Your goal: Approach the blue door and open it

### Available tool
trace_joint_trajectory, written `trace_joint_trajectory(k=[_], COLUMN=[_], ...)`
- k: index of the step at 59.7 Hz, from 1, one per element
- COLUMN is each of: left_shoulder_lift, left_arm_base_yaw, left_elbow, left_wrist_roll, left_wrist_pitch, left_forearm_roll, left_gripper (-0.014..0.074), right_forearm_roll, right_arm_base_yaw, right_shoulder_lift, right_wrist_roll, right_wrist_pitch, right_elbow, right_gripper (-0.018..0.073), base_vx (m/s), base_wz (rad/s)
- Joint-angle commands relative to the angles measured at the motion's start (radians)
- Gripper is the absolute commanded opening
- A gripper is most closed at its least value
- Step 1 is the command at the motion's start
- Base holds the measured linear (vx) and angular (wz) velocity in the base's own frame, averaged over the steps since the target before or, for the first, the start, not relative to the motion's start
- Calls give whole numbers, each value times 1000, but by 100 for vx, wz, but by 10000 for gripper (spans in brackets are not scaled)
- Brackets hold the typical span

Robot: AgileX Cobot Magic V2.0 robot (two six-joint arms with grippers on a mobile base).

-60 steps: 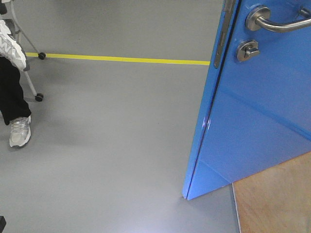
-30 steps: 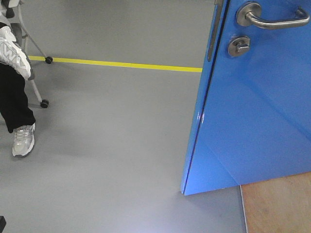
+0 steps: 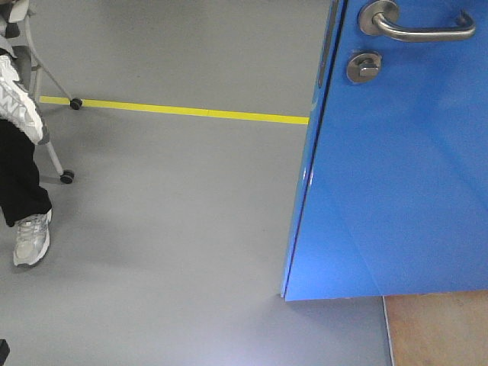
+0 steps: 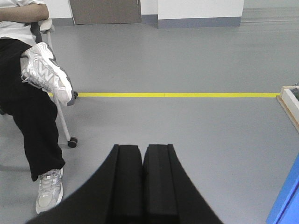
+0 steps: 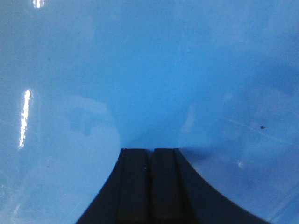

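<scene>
The blue door (image 3: 396, 191) fills the right side of the front view, standing ajar with its free edge toward me. Its metal lever handle (image 3: 415, 27) and round thumb-turn lock (image 3: 364, 67) sit at the top right. The right gripper (image 5: 152, 150) is shut, its black fingertips right up against the glossy blue door (image 5: 149, 70), which fills that whole view. The left gripper (image 4: 142, 147) is also shut with nothing in it, hanging over the grey floor. A sliver of the blue door (image 4: 286, 200) shows at the lower right of the left wrist view.
A seated person's leg and white sneaker (image 3: 30, 238) are at the left, beside a wheeled chair leg (image 3: 67, 176). A yellow floor line (image 3: 191, 111) runs across the grey floor. A tan wooden board (image 3: 438, 332) lies under the door at the bottom right.
The door's face has swung from a slanted to a more square-on view, its bottom edge now level. The handle and lock have shifted left in the front view.
</scene>
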Motion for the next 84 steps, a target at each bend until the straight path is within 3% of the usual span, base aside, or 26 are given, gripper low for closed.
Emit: trace_joint_trajectory(k=[1,84], left_shoulder_lift=[-10,-10], left_arm_base_yaw=[-2,-2], left_elbow=[-32,-32], left_wrist_roll=[-4,-4], left_wrist_pitch=[-80,-80], left_forearm_roll=[2,2], left_gripper=[71,71], right_forearm_roll=[22,22], right_arm_base_yaw=[1,1], right_shoulder_lift=[-34,-34], right_wrist_roll=[-15,-13], right_wrist_pitch=[-35,-35], right_elbow=[-31,-31], right_gripper=[-4,-4], base_vx=[19,17], base_wz=[-3,-4])
